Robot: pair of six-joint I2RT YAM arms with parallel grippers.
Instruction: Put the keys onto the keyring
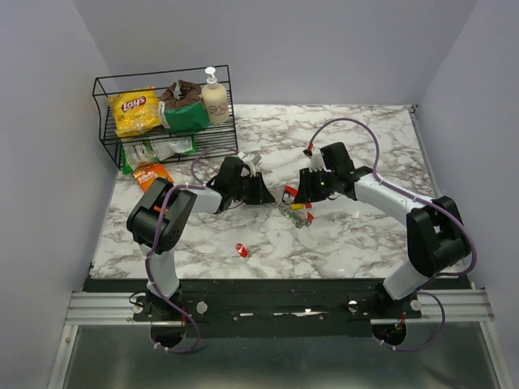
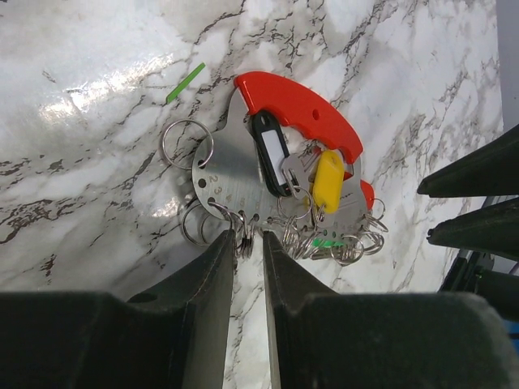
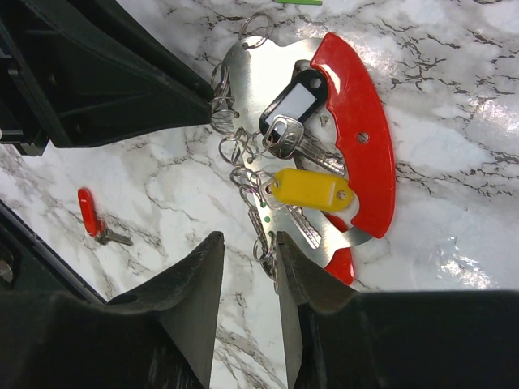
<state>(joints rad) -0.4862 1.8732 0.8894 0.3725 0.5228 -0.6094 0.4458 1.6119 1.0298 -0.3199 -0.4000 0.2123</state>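
Note:
The keyring (image 2: 300, 105) (image 1: 296, 212) is a silvery plate with a red curved handle and several split rings, lying flat on the marble between both arms. A yellow-tagged key (image 2: 328, 180) and a black-tagged key (image 2: 268, 150) hang on it, and a green head (image 2: 328, 242) peeks out at its ring edge. My left gripper (image 2: 247, 237) has its jaws close together around a split ring at the plate's edge, a thin gap still showing. My right gripper (image 3: 247, 239) stands partly open at the keyring's (image 3: 357, 138) other end, one finger against the rings. A red-headed key (image 3: 89, 212) lies loose on the table (image 1: 242, 250).
A black wire rack (image 1: 162, 113) with a chip bag, snack packs and a soap bottle stands at the back left. An orange packet (image 1: 152, 174) lies before it. A small green sliver (image 2: 186, 83) lies on the marble beside the keyring.

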